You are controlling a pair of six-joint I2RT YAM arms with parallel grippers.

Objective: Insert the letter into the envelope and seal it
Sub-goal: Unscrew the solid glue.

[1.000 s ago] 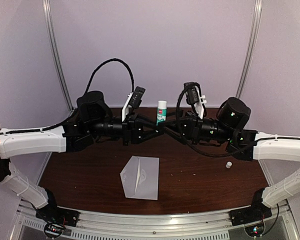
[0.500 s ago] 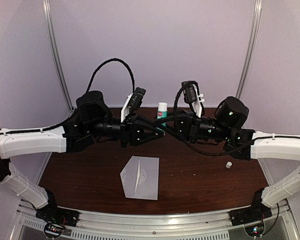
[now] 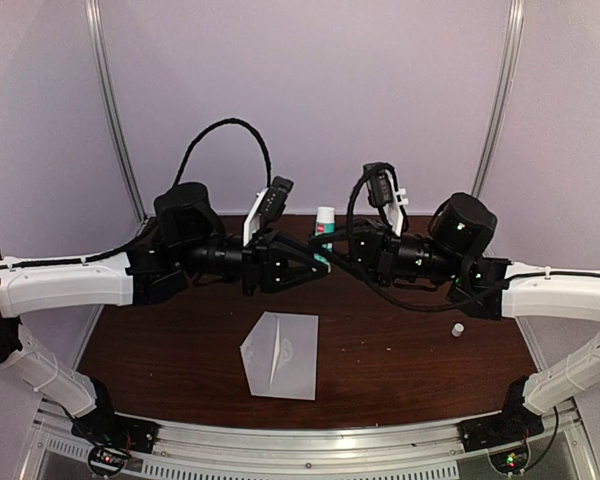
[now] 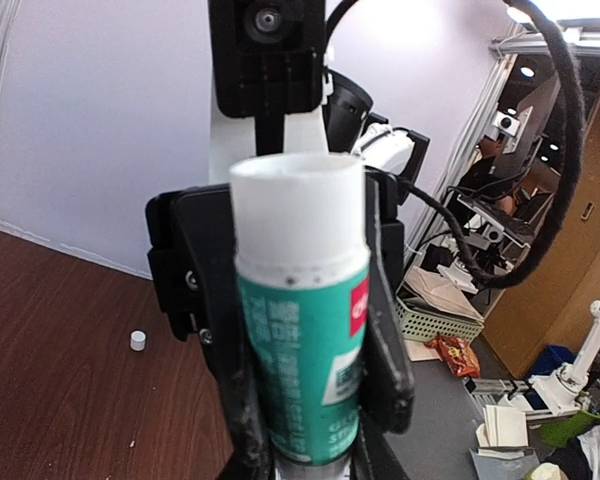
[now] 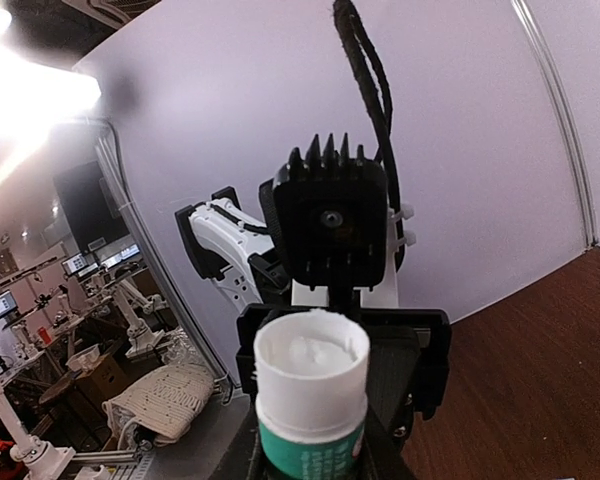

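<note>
Right pincer (image 3: pixel 332 252) just closed on glue stick; left pincer (image 3: pixel 315 265) grips glue stick (image 4: pixel 300 300); envelope (image 3: pixel 285 355) flat on brown table (image 3: pixel 400 350), lavender walls (image 3: pixel 310 90).

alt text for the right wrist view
An uncapped glue stick, white neck over a teal label, stands upright at lower centre. Right behind it the left gripper faces the lens, its black camera above. Lilac wall and a dark wood table lie beyond.

White shells (image 3: pixel 65 285) clad both arms (image 3: pixel 540 298) low down, while the joints (image 3: pixel 185 215), braided cables (image 3: pixel 225 130), left gripper (image 3: pixel 318 265) and right gripper (image 3: pixel 338 252) are black.
</note>
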